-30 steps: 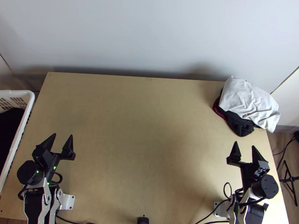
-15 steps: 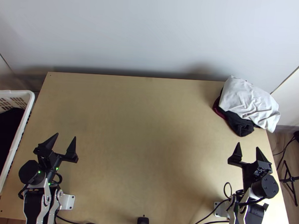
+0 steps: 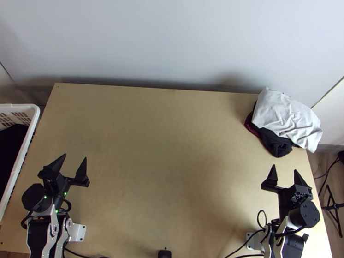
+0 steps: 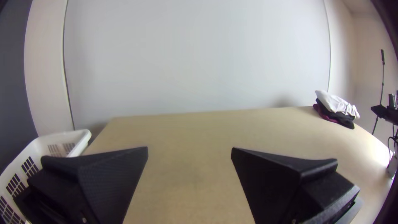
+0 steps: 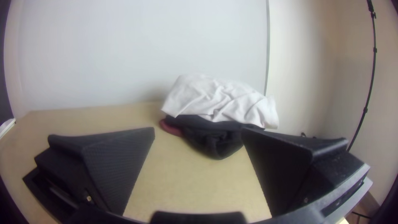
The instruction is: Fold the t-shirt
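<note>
Overhead, left end effector [image 3: 75, 156] and right end effector [image 3: 284, 167] released, rumpled white cloth [image 3: 288, 116] over dark cloth [image 3: 275, 142] at worktop's [image 3: 171, 152] far right corner, black cloth [image 3: 4, 152] in a basket [image 3: 36, 117], left wrist view, fingers [image 4: 112, 178] parted, right wrist view, fingers [image 5: 120, 166] parted, white cloth beyond

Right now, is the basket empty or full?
Not empty: black cloth lies inside the basket. How full, I cannot tell.

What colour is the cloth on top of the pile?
White, best seen in the right wrist view.
</note>
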You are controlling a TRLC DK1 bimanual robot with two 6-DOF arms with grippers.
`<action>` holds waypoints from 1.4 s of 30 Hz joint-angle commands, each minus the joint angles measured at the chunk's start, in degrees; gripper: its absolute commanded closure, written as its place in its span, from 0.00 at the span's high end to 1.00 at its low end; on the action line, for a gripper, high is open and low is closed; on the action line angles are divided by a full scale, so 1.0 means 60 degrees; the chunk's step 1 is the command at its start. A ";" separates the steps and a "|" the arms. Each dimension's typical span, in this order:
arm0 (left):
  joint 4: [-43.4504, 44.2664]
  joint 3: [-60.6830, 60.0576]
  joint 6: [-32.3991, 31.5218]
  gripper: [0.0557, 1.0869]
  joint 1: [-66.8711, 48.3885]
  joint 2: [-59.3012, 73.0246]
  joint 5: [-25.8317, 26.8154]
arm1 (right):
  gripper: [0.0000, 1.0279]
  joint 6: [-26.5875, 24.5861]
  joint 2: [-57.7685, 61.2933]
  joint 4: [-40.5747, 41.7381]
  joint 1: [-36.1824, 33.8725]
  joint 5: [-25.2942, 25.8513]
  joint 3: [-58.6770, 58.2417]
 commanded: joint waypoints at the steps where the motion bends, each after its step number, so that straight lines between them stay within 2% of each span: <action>1: -0.0045 -0.0005 -0.0116 0.95 0.0039 0.0299 -0.0123 | 0.95 -0.0005 0.0009 -0.0034 0.0132 0.0207 -0.0008; 11: 0.0395 0.0053 -0.0292 0.95 -0.0152 0.0402 -0.0225 | 0.95 -0.0591 -0.0035 0.0464 0.0571 0.0280 0.0124; 13: 0.0483 0.0127 -0.0292 0.95 0.0024 0.0475 -0.0240 | 0.91 -0.0693 -0.0035 0.0493 0.0762 0.0280 0.0256; 20: 0.0790 0.1298 -0.1039 0.95 0.0464 0.2482 -0.0225 | 0.90 -0.0708 0.0287 0.0347 0.1699 0.0339 0.1017; 26: 0.0409 0.2031 -0.1537 0.95 0.0156 0.3009 -0.0225 | 0.91 -0.0898 0.2529 0.0464 0.2139 0.0339 0.2394; 34: 0.0673 0.3130 -0.2240 0.95 0.0024 0.5104 -0.0225 | 0.91 -0.0766 0.5883 0.0698 0.2871 0.0544 0.4636; 42: 0.0278 0.5708 -0.2254 0.95 -0.0005 0.7946 -0.0328 | 0.91 -0.1103 0.8901 0.1065 0.3340 0.0969 0.7243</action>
